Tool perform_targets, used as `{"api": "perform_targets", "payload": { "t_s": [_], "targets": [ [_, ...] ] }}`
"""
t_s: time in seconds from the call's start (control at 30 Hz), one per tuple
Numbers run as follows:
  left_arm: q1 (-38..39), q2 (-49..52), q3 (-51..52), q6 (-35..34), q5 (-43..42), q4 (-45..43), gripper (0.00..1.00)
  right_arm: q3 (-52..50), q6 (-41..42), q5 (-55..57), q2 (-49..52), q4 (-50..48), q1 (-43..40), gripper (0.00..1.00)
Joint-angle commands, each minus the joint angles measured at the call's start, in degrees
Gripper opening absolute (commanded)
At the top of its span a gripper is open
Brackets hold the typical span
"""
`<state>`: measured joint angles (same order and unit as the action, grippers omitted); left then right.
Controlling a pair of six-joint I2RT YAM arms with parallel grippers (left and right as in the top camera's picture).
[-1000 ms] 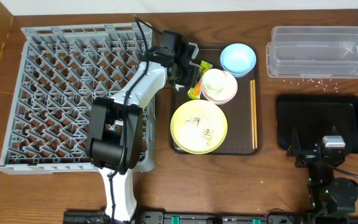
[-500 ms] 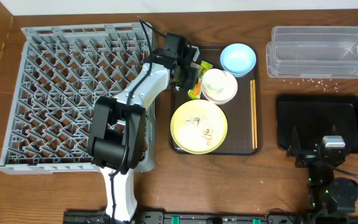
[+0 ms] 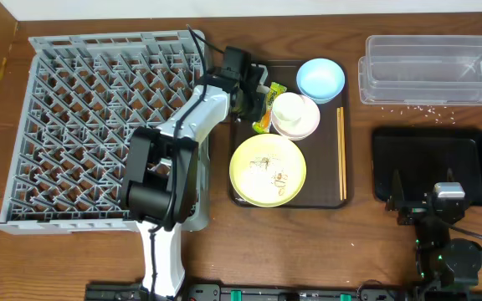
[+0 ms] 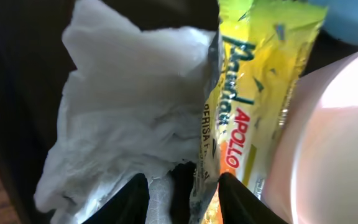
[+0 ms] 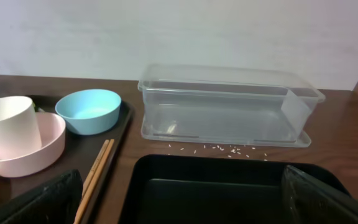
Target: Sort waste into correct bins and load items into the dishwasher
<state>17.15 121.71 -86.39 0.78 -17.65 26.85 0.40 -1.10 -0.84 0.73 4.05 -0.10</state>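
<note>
Overhead: grey dish rack (image 3: 90,125) at L of wooden surface (image 3: 308,242); brown serving tray (image 3: 325,196) just beside it at centre; clear tub (image 3: 429,71) far R, black tray (image 3: 425,163) in front of it, apart.
On serving tray: yellow plate (image 3: 267,170) near edge, dark specks on it; white cup (image 3: 289,109) upright inside pink bowl (image 3: 308,125); blue bowl (image 3: 320,78) at far end, touching pink bowl; chopsticks (image 3: 340,155) along R edge, lying parallel; wrapper (image 3: 264,113) against L side of pink bowl; napkin (image 4: 123,118) just L of wrapper, touching it.
Rice grains (image 3: 417,106): scattered on surface betw. tub and black tray.
Left gripper (image 4: 182,193): reaches over rack's R edge to serving tray's far L corner; jaws spread a little, a napkin fold and wrapper edge betw. them, dark gap visible; contact not clear.
Right gripper (image 5: 180,186): above near end of black tray; jaws spread wide, nothing betw. them.
</note>
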Motion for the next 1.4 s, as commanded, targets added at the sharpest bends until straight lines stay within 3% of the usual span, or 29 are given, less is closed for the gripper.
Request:
{"api": "perform_targets", "payload": {
  "t_s": [0.0,0.13,0.23,0.33,0.4,0.97,1.07,1.3,1.37],
  "targets": [
    [0.3,2.1,0.9,-1.1,-1.4,0.7,0.38,-0.1,-0.7,0.2,-0.2,0.2,-0.7,0.99],
    [0.3,2.0,0.9,-1.1,-4.5,-0.3,0.37,-0.1,-0.7,0.2,-0.2,0.2,-0.7,0.99],
    [0.3,1.6,0.8,-1.1,-4.7,-0.6,0.23,-0.1,-0.7,0.2,-0.2,0.2,-0.7,0.99],
    [0.3,0.7,0.8,-2.2,-4.6,-0.2,0.19,-0.1,-0.7,0.2,-0.2,0.2,-0.7,0.99],
    [0.3,-0.3,0.8,-3.7,-4.6,0.1,0.08,-0.1,-0.7,0.2,-0.2,0.2,-0.7,0.99],
    [0.3,-14.9,0.8,-12.5,-4.7,-2.1,0.08,-0.1,-0.7,0.2,-0.2,0.2,-0.7,0.99],
    [0.3,-16.6,0.8,-12.9,-4.6,-7.1,0.08,-0.1,-0.7,0.2,-0.2,0.2,-0.7,0.99],
    [1.3,-14.0,0.8,-25.2,-4.6,-33.1,0.08,-0.1,-0.7,0.2,-0.2,0.2,-0.7,0.99],
    [3.0,-11.2,0.8,-30.0,-3.4,-45.1,0.08,-0.1,-0.7,0.2,-0.2,0.2,-0.7,0.99]
  ]
}}
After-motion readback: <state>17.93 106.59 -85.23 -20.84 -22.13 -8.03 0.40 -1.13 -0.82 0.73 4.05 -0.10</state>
